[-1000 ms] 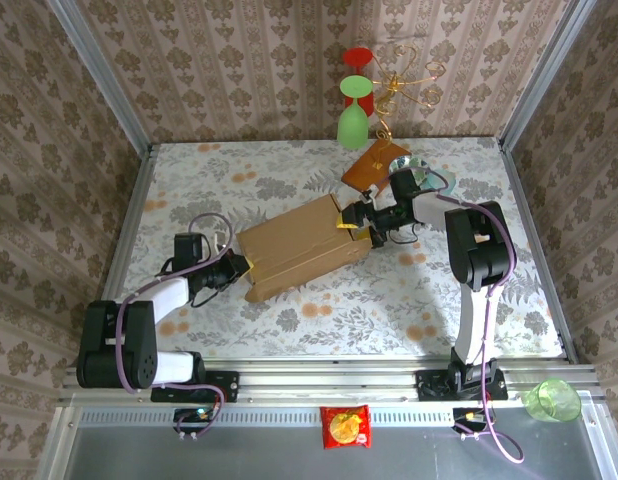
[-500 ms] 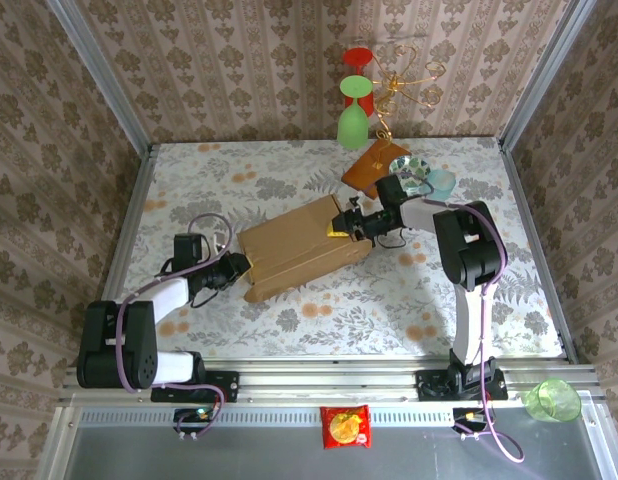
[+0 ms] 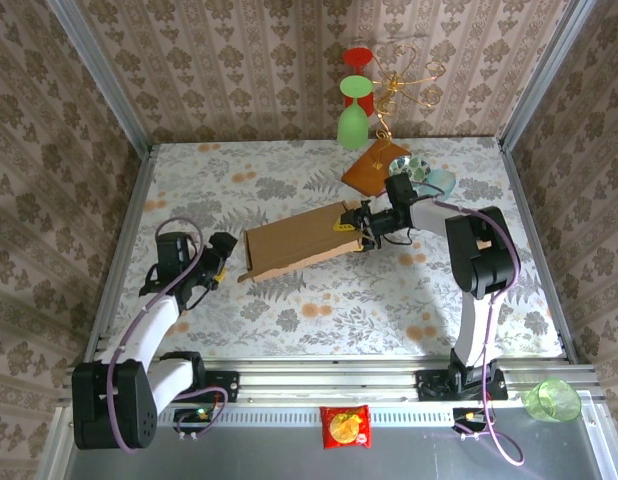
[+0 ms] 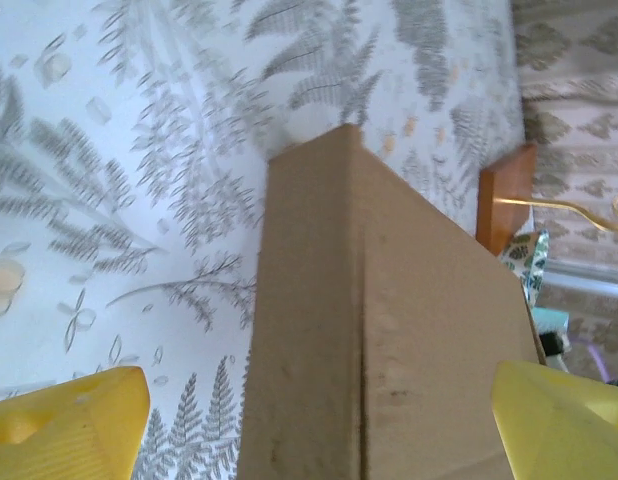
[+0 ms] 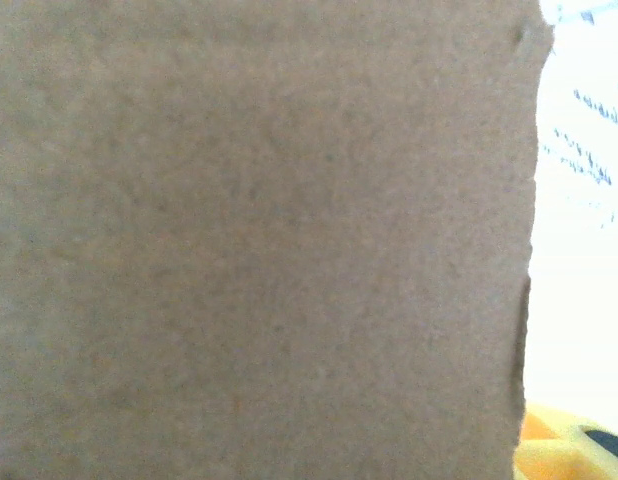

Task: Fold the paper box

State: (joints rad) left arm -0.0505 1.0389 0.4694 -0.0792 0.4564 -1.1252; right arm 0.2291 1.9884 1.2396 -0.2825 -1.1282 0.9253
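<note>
Left gripper [image 3: 217, 255] had backed off toward 8 o'clock, fingers [image 4: 69, 420] wide apart and empty, just clear of the paper box [image 3: 294, 243]. Box sat in the middle of the bench [image 3: 409, 300], looking narrower than 0.5 s earlier; near panel probably tipped up. Right gripper [image 3: 357, 225] was at its 3 o'clock end, grip unreadable. The fold likely depended on the right arm alone.

Left end effector [image 3: 221, 256] gapes wide, arm bent forward; right end effector [image 3: 351, 222] reaches leftward, forearm low.
</note>
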